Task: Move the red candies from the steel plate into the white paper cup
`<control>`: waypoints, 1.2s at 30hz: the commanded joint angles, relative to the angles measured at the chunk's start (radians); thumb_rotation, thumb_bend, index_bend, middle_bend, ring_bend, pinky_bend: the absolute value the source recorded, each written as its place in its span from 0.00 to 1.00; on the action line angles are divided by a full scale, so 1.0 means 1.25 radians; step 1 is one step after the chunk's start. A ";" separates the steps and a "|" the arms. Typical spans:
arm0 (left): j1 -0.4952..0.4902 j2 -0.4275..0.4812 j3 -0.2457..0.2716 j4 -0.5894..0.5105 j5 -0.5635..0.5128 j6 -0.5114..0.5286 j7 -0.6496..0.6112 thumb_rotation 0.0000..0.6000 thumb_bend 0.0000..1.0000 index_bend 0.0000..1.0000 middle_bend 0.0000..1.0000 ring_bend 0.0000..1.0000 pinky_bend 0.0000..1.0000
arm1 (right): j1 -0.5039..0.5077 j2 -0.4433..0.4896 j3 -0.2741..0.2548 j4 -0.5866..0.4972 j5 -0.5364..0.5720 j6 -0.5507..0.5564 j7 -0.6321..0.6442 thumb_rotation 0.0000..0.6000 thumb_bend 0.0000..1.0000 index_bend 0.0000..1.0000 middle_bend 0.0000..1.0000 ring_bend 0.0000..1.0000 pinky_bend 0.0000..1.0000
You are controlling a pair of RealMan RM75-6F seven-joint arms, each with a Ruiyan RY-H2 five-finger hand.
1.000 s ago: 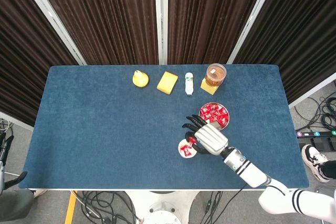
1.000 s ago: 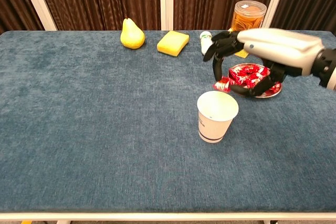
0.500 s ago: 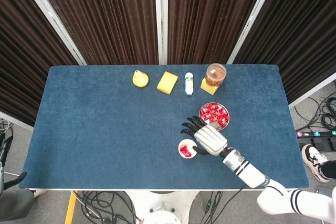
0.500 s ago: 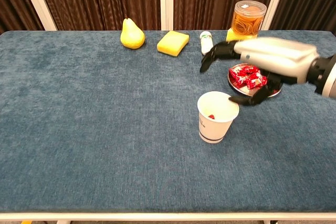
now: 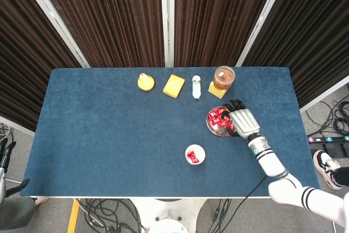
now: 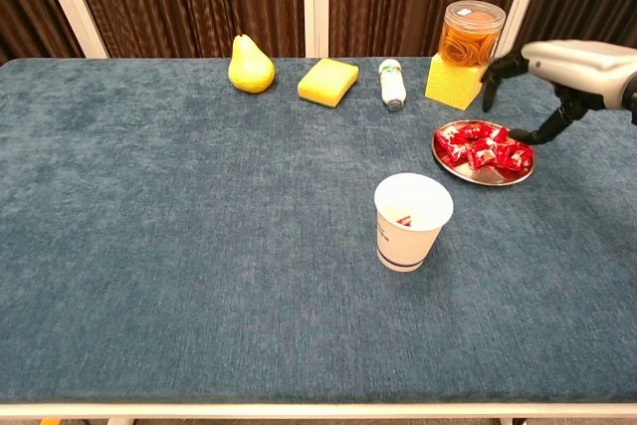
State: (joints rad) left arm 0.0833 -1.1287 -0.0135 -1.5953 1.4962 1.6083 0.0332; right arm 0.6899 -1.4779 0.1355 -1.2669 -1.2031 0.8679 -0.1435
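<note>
The fingers (image 6: 495,71) of the right hand (image 6: 557,72) were spread and curved downward with nothing between them, poised above the far right side of the steel plate (image 6: 498,176). To do this pick well, I judged the hand should come straight down over a candy lying at the edge of the heap, pinch just that one by its wrapper, and lift clear before swinging toward the cup, so the shallow plate is not tipped or dragged. The red candies (image 6: 482,145) lay in a loose pile of shiny crinkled wrappers covering most of the plate, toward the right edge of the table (image 6: 179,246). The white paper cup (image 6: 412,221) stood upright nearer the front edge, with red already showing inside it.
</note>
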 commanded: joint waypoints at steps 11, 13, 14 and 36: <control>-0.001 0.002 -0.001 -0.004 -0.003 -0.003 0.003 1.00 0.16 0.07 0.04 0.08 0.15 | 0.023 -0.130 -0.006 0.195 0.018 -0.058 -0.013 1.00 0.29 0.39 0.14 0.00 0.00; 0.000 0.002 -0.001 -0.004 -0.003 -0.002 0.003 1.00 0.16 0.07 0.04 0.08 0.15 | 0.029 -0.145 -0.003 0.219 0.017 -0.066 -0.009 1.00 0.29 0.39 0.14 0.00 0.00; 0.000 0.002 -0.001 -0.004 -0.004 -0.002 0.003 1.00 0.16 0.07 0.04 0.08 0.15 | 0.031 -0.152 -0.001 0.229 0.017 -0.069 -0.008 1.00 0.29 0.39 0.14 0.00 0.00; 0.003 0.001 0.001 0.005 -0.009 -0.005 -0.009 1.00 0.16 0.07 0.04 0.08 0.15 | 0.034 -0.207 0.014 0.308 -0.002 -0.063 0.011 1.00 0.34 0.53 0.20 0.00 0.00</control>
State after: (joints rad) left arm 0.0873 -1.1281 -0.0129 -1.5885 1.4854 1.6018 0.0223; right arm 0.7335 -1.7381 0.1532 -0.8812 -1.2054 0.7886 -0.1301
